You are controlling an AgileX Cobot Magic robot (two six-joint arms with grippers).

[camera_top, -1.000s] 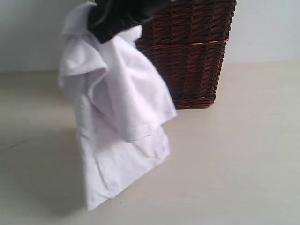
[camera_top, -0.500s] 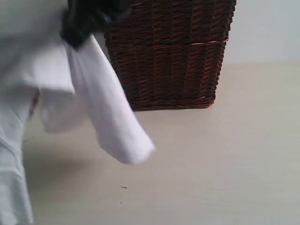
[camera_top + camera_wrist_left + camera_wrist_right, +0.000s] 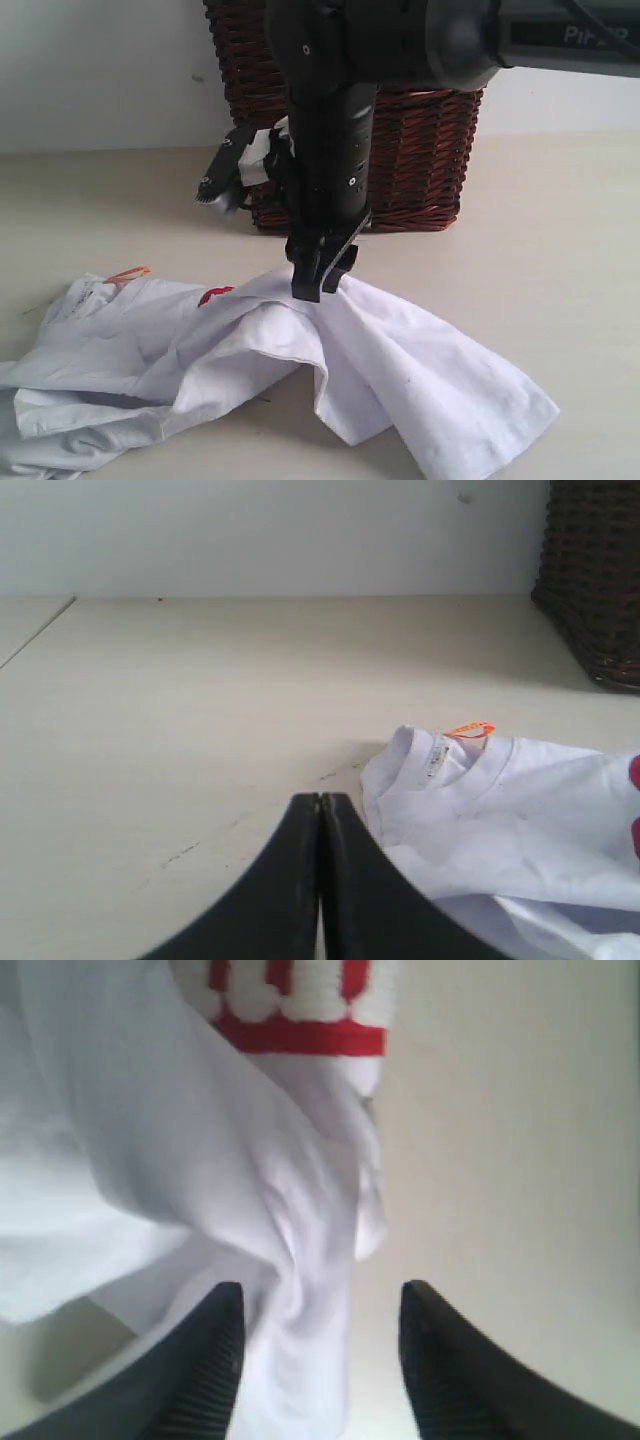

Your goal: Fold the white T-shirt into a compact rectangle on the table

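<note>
The white T-shirt point(image 3: 400, 370) lies crumpled across the lower frame, its red patch mostly hidden. The right gripper point(image 3: 320, 1295) is spread over a fold, and the left gripper point(image 3: 320, 802) is clenched empty.

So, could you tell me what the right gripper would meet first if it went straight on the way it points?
Most likely the white T-shirt: the right gripper points down at a fold between its open jaws, the table beneath.
</note>
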